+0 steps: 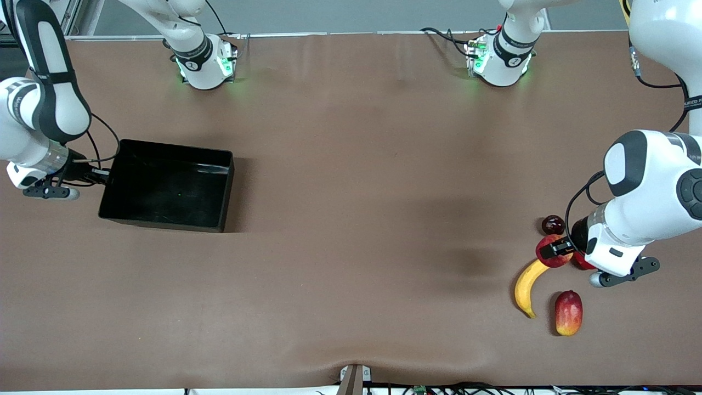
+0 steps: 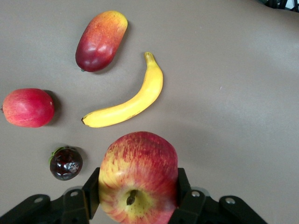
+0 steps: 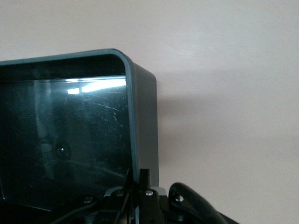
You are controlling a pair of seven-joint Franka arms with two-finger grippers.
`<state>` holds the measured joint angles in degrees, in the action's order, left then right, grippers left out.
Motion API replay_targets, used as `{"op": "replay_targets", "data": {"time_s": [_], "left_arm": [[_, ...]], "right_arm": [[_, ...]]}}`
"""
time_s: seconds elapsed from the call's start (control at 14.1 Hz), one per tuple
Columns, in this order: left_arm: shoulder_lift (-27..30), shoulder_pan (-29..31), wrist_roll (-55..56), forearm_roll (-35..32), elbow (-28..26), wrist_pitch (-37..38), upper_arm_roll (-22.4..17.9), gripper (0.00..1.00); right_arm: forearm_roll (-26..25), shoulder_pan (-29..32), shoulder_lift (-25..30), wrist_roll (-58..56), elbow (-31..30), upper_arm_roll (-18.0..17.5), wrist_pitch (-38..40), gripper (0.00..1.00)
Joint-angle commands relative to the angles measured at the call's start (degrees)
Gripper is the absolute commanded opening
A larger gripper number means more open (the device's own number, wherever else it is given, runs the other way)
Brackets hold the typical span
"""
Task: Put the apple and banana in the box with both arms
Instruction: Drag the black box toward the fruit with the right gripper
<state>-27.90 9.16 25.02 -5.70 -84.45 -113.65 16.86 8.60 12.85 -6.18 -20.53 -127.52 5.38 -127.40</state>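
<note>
White jointed arms (image 1: 647,186), black joint bands, black cables.

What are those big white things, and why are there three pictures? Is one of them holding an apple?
The white things are two robot arms bolted to a brown table. Each ends in a gripper, a hand with two jaws that pinch.

The big picture comes from a camera high up, facing the robots. The other two come from small cameras on the arms' wrists, so each shows what its own hand is doing.

Yes! The left gripper has its jaws closed on the apple, lifted above the other fruit. Under it lie the banana, a red-and-yellow mango-like fruit, a pinkish-red round fruit and a small dark fruit.

The right gripper is at the table's other end, jaws pinched on the wall of the black box, which has nothing in it yet.
</note>
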Motion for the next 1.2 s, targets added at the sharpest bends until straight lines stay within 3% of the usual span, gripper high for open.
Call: {"op": "replay_targets", "data": {"time_s": [0.0,0.14,0.35,0.57,0.92,1.13], "left_arm": [[1.4,0.2,0.7,0.0,-0.8,0.7,0.1,0.00],[1.3,0.2,0.7,0.0,-0.9,0.7,0.1,0.00],[1.2,0.2,0.8,0.0,-1.0,0.7,0.1,0.00],[1.5,0.2,0.4,0.0,-1.2,2.6,0.1,0.00],[2.4,-0.4,1.0,0.0,-2.3,3.5,0.7,0.00],[3.9,-0.5,1.0,0.0,-4.5,3.5,1.1,0.00]], "right_arm": [[4.4,-1.8,0.6,0.5,4.1,0.2,8.7,0.00],[7.8,-4.4,0.6,2.1,6.7,0.2,13.2,0.00],[9.5,-10.2,1.2,4.1,6.9,0.1,13.4,0.00],[14.3,-17.2,2.1,9.7,6.9,0.2,15.0,0.00],[15.8,-32.3,0.8,25.5,10.4,0.2,10.5,0.00],[15.3,-39.6,-3.3,34.2,15.1,0.2,10.2,0.00]]}}
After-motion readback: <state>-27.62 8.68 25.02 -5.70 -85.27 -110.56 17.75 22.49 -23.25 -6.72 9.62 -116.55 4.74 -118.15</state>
